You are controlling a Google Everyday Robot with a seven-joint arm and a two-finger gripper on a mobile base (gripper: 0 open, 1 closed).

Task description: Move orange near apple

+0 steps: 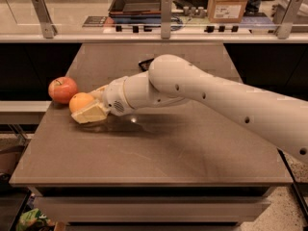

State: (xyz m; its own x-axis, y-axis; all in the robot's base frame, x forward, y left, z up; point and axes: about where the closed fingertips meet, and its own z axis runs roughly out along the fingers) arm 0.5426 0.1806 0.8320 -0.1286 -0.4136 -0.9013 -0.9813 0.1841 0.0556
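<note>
The orange (79,101) is a small bright-orange fruit at the left side of the brown table (159,153). My gripper (88,106) is opening at the orange, with cream fingers (91,113) around its lower and right sides. The white arm reaches in from the right. The apple (62,89), red with a short stem, sits at the table's left edge, just left of the orange and nearly touching it.
A dark object (146,64) lies on the table behind the arm. A counter with a glass barrier, metal posts (166,17), a dark tray (139,1) and a cardboard box (227,3) runs along the back. The table's left edge is close to the apple.
</note>
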